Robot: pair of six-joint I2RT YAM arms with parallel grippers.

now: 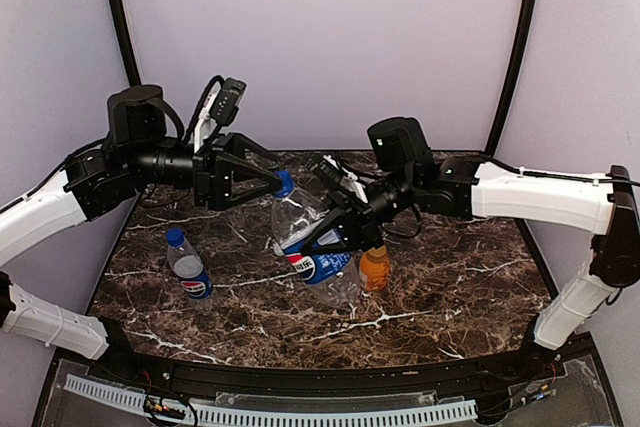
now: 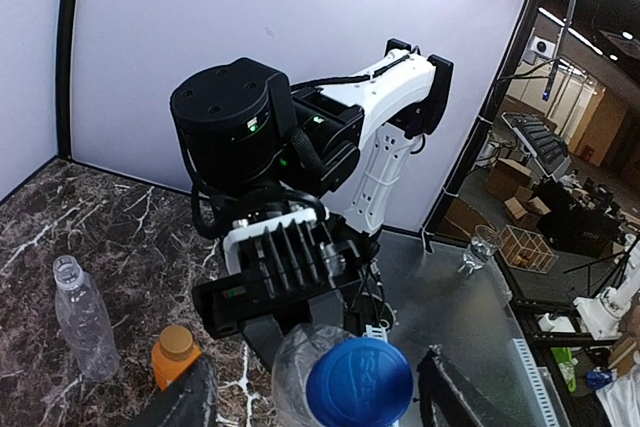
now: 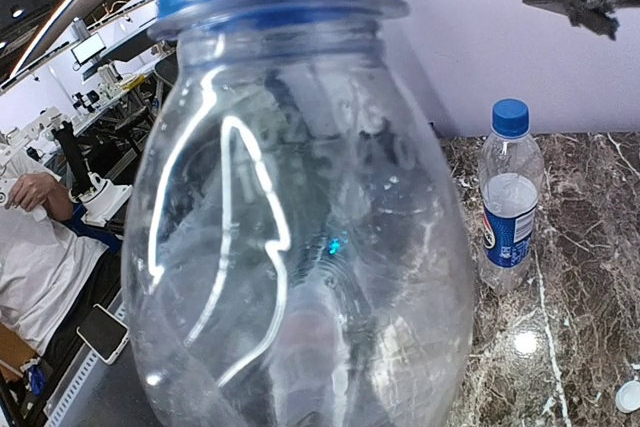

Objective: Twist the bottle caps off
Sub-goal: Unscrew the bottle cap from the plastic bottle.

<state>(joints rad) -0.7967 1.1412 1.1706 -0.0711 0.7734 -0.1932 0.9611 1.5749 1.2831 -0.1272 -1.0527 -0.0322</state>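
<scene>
blue cap [image 1: 285,185]: screwed on the neck of the large Pepsi bottle [image 1: 318,252], over the middle of the surface [image 1: 450,287], between the two arms.
large Pepsi bottle: clear with a blue label, tilted. The neck points up and toward the left arm, and the base sits low, just beside the orange bottle [image 1: 375,271]. Can't tell whether the base touches the surface.
right end effector [image 1: 322,235]: closed on the body of the large Pepsi bottle, at the upper part of the label. In its own wrist view the bottle fills nearly the whole picture.
left end effector [image 1: 277,185]: jaws parted, one finger on each side of the blue cap. The left wrist view shows a plain gap on one side; the other finger [image 2: 455,397] is close to the cap rim. It is not clamped on the cap.
orange bottle: short and upright, with its orange cap [image 1: 376,251] on. It stands on the right-arm side of the held bottle's base.
small Pepsi bottle [image 1: 190,272]: upright on the left part of the surface, with the second blue cap [image 1: 175,236] on. It is well apart from the held bottle.
clear bottle [image 2: 82,319]: unlabelled, open neck with no cap, upright. It shows in the left wrist view, near the orange bottle.
white cap [image 3: 628,395]: lying loose on the surface, at the edge of the right wrist view.
surface: dark marble with white veins.
</scene>
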